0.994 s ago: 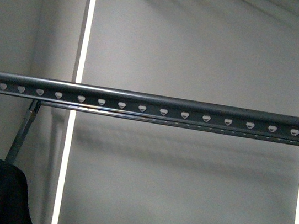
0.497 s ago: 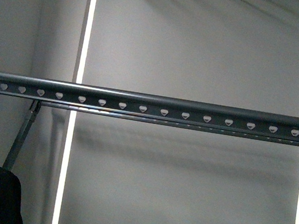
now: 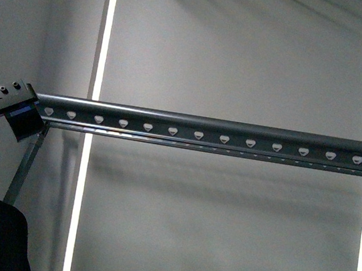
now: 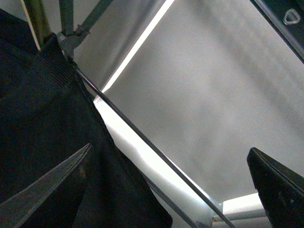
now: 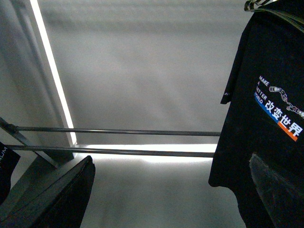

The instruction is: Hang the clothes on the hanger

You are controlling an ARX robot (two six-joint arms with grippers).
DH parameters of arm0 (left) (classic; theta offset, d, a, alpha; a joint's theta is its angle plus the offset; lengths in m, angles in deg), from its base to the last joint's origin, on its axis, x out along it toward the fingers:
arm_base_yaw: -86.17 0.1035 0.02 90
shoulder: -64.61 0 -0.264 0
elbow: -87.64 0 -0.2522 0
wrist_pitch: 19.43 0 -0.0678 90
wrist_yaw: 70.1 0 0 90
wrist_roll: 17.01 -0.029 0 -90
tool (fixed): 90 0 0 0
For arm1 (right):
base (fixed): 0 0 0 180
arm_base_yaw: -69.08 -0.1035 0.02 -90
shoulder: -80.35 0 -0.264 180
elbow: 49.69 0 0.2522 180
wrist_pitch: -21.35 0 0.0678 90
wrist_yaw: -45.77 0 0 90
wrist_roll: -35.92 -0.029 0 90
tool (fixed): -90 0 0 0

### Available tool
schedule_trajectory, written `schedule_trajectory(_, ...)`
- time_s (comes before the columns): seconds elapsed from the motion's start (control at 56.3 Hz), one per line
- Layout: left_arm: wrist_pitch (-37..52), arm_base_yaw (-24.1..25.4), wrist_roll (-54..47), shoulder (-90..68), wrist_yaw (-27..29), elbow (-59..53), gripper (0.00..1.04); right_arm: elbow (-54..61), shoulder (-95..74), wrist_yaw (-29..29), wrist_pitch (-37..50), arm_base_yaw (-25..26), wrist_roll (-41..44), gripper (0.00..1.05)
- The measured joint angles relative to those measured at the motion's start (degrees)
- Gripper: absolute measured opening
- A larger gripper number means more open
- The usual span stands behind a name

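Plainly, the left end effector [image 4: 168, 149] gapes wide beside the black T-shirt [image 4: 42, 123]. The right end effector [image 5: 171, 159] gapes too.

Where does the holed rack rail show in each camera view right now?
Front view: the rack rail crosses the whole picture level, at mid-height.
Left wrist view: a short slanted stretch of it with one pale hole, cut off at a corner.
Right wrist view: not in it; only two thin rods.
Shared landmark: the bright light strip.
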Motion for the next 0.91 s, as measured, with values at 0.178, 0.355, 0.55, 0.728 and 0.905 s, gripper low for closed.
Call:
schedule_trajectory(0.178, -0.50, 1.25, 0.04, -2.67, 0.87, 1.77, 0.98, 0.00, 0.00, 0.00, 0.00, 0.00, 0.00, 0.97)
schedule_trajectory(0.355, 0.31, 2.08, -0.09, -7.54, 3.08, 4.04, 0.98, 0.00, 0.00, 0.02, 0.00, 0.00, 0.00, 0.97)
schedule_trajectory(0.55, 0.28, 3.17, -2.03, -16.22, 7.23, 12.26, 0.91, 0.00, 0.00, 0.00, 0.00, 0.00, 0.00, 0.97)
schedule_trajectory(0.728, -1.07, 3.72, -3.69, -18.56, 9.31, 16.76, 0.61, 0.00, 0.00, 0.00, 0.00, 0.00, 0.00, 0.97)
schedule_trajectory(0.905, -1.25, 3.78, -5.09, -18.03, 9.05, 16.85, 0.35, 0.00, 0.00, 0.00, 0.00, 0.00, 0.00, 0.97)
